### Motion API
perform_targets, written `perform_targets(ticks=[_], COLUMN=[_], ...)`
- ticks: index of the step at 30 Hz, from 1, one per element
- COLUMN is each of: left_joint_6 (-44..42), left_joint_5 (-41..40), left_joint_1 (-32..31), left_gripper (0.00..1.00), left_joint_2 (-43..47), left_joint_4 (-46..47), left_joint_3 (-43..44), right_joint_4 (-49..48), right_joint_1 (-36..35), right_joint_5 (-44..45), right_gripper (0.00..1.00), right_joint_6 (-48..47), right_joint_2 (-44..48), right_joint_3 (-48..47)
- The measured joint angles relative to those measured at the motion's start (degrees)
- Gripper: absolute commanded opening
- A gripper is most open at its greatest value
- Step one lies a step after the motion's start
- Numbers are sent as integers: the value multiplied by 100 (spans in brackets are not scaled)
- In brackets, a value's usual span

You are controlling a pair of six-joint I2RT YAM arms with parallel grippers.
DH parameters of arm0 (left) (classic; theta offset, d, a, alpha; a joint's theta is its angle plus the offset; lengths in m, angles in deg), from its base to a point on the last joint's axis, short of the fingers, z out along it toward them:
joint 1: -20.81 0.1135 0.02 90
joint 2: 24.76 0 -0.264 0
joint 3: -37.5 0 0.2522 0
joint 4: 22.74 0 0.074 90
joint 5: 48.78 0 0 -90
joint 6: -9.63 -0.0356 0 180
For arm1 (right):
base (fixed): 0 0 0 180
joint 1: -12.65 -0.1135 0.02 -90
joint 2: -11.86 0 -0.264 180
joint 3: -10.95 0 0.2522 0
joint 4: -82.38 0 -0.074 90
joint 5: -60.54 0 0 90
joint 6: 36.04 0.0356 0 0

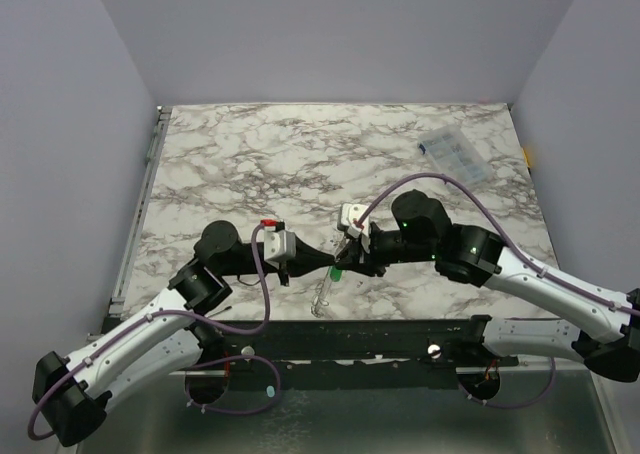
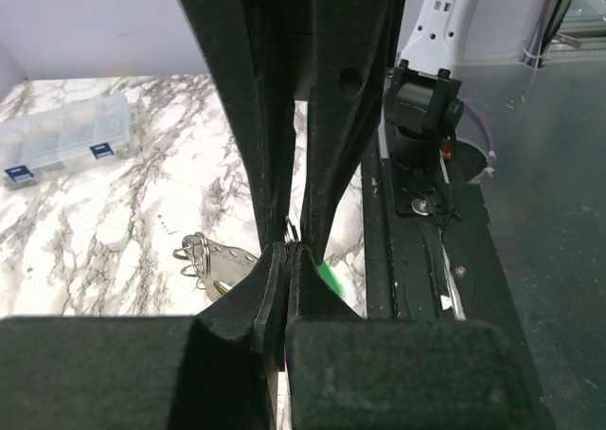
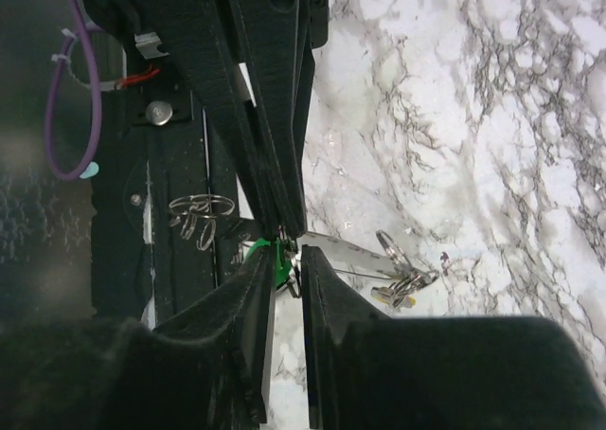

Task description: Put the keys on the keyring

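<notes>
My two grippers meet tip to tip well above the table near its front edge. My left gripper (image 1: 329, 261) (image 2: 287, 254) is shut on a thin wire end of the keyring (image 3: 365, 277), and a small ring shows at its tips. My right gripper (image 1: 346, 258) (image 3: 289, 261) is opening, with a narrow gap, at the green key (image 3: 276, 259), which also shows below the tips (image 1: 337, 272) (image 2: 329, 280). The rest of the keyring (image 1: 322, 296) (image 2: 194, 257), a flat metal tag with rings, hangs in the air. The yellow key (image 3: 396, 298) (image 2: 222, 287) is among those rings.
A clear plastic compartment box (image 1: 455, 154) (image 2: 62, 141) sits at the back right. A black rail (image 1: 380, 336) runs along the table's front edge, right below the grippers. A few loose rings (image 3: 199, 212) show against the rail.
</notes>
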Motion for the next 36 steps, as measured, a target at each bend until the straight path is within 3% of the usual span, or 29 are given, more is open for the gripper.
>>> perform_targets(ticks=[21,31,36], left_joint_6=[293,310,326], left_joint_5=[-304,-308,-308], left_joint_1=[-7,-9,-7], left_gripper=[0,0,0], left_joint_2=[660,691,697], left_joint_4=[170,188,201], left_joint_3=[-223,-236,-238], right_joint_4=[-776,-780,-765], right_joint_1=[-7,-7,-7], right_joint_5=[-37,-28,26], right_gripper=[36,49,42], right_joint_6=[304,223,133], right_joint_2=[372,372,369], right_joint_3=[442,341,262])
